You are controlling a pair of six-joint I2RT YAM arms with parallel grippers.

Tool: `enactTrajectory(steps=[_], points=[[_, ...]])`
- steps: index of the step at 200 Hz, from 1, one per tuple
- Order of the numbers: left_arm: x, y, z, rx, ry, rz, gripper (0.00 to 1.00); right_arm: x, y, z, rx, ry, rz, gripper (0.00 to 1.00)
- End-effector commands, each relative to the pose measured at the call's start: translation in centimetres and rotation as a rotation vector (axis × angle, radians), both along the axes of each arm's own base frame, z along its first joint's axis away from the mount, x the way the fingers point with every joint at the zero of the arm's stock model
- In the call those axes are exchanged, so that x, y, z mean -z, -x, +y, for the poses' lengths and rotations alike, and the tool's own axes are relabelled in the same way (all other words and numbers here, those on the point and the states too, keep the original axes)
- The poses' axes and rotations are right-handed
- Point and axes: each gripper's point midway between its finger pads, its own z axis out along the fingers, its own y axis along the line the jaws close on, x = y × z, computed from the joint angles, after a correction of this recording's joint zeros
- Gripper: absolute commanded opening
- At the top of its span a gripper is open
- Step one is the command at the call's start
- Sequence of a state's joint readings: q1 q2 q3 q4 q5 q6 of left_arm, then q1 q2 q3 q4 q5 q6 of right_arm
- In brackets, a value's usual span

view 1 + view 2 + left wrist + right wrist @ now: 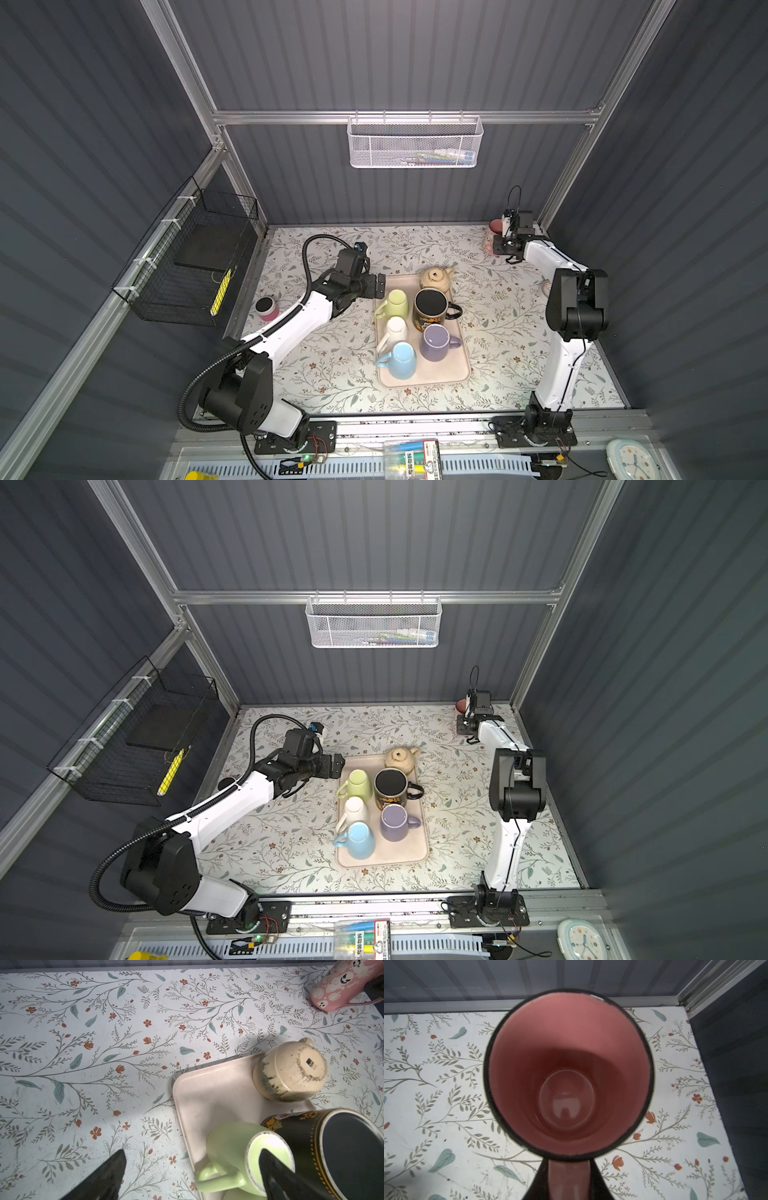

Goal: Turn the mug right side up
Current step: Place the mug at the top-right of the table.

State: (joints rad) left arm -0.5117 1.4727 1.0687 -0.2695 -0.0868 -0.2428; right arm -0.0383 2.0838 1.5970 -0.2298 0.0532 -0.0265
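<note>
One wrist view shows pink mug (569, 1059) interior; right gripper (569, 1164) grips handle (569, 1186); left gripper (192, 1159) splayed.

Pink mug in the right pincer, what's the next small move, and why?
Probably ease it straight down until it stands, then open the right pincer. The pink mug has its mouth up toward the wrist camera and its handle clamped in that pincer, over the table near the far corner. Whether its base touches yet, I cannot tell.
</note>
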Motion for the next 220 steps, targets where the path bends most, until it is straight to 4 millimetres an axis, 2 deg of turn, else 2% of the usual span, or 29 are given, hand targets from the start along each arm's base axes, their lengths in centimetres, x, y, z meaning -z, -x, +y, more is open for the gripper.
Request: enactTrajectory(steps=[1, 39, 82, 95, 124, 166, 192, 220], points=[[0.6, 0.1, 0.0, 0.004, -0.022, 0.01, 1.0, -4.8, -3.0, -1.5, 0.012, -0.013, -0.175, 0.0], [0.7, -0.2, -0.4, 0.008, -0.018, 0.019, 1.0, -3.9, -3.1, -1.8, 0.012, -0.023, -0.167, 0.0], [-0.1, -0.5, -0.3, 0.008, -0.028, 0.003, 1.0, -3.7, -2.8, -1.6, 0.001, -0.027, -0.16, 0.0], [-0.3, -0.5, -0.3, 0.008, -0.027, 0.001, 1.0, -3.3, -2.6, -1.5, -0.005, -0.029, -0.153, 0.14], [-0.3, -0.3, -0.2, 0.01, -0.028, 0.004, 1.0, -2.9, -2.0, -1.6, -0.005, -0.019, -0.143, 0.35], [-0.6, 0.2, -0.4, 0.043, -0.037, 0.022, 1.0, -3.8, -1.4, -1.8, 0.0, -0.003, -0.152, 0.54], [-1.7, 0.7, -0.4, 0.089, -0.065, 0.019, 1.0, -5.4, -0.8, -1.7, 0.005, -0.007, -0.178, 0.65], [-2.5, 2.2, -0.6, 0.188, -0.112, 0.053, 0.94, -7.8, 0.4, -1.6, 0.014, -0.021, -0.222, 0.73]])
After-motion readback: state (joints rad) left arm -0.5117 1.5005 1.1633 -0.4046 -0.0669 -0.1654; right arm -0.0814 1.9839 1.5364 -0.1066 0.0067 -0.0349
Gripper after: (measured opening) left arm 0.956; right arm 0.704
